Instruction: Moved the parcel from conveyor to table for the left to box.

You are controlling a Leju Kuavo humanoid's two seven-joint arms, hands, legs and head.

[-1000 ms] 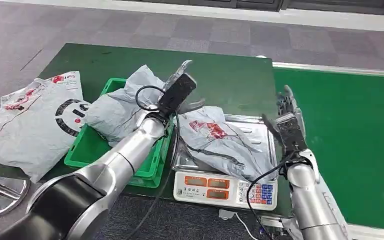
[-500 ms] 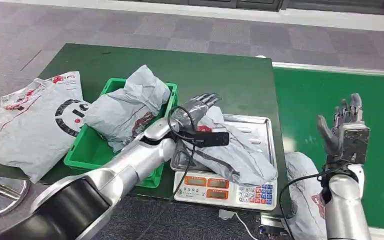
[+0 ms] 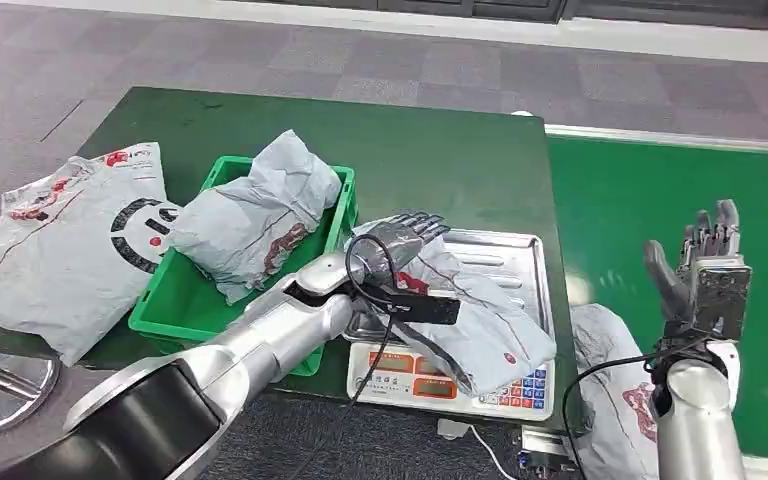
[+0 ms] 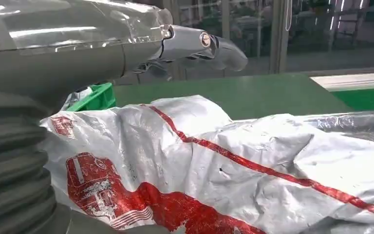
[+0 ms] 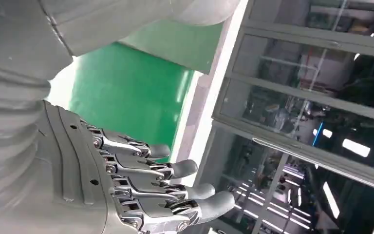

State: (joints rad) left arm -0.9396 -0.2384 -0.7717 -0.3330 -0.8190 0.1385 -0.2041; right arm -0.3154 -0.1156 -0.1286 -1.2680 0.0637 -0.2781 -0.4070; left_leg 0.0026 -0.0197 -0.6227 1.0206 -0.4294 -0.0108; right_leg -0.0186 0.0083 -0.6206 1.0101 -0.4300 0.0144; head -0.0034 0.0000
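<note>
A grey parcel with red print [image 3: 485,325] [image 4: 224,165] lies on the metal tray [image 3: 520,245] of a weighing scale [image 3: 400,385], and its near end hangs over the scale's display. My left hand [image 3: 400,235] [image 4: 195,44] is stretched out flat just above the parcel's far end, fingers straight, holding nothing. My right hand [image 3: 705,265] [image 5: 126,195] is raised upright over the green conveyor [image 3: 660,190], fingers apart and empty.
A green crate [image 3: 175,310] [image 4: 95,97] left of the scale holds a crumpled grey parcel [image 3: 250,215]. A large flat parcel [image 3: 70,240] lies at the left end of the dark green table [image 3: 440,150]. Another grey parcel [image 3: 610,400] sits beside my right forearm.
My left hand swung from above the crate down over the parcel on the scale. The parcel slid toward the scale's front. My right hand moved right over the conveyor.
</note>
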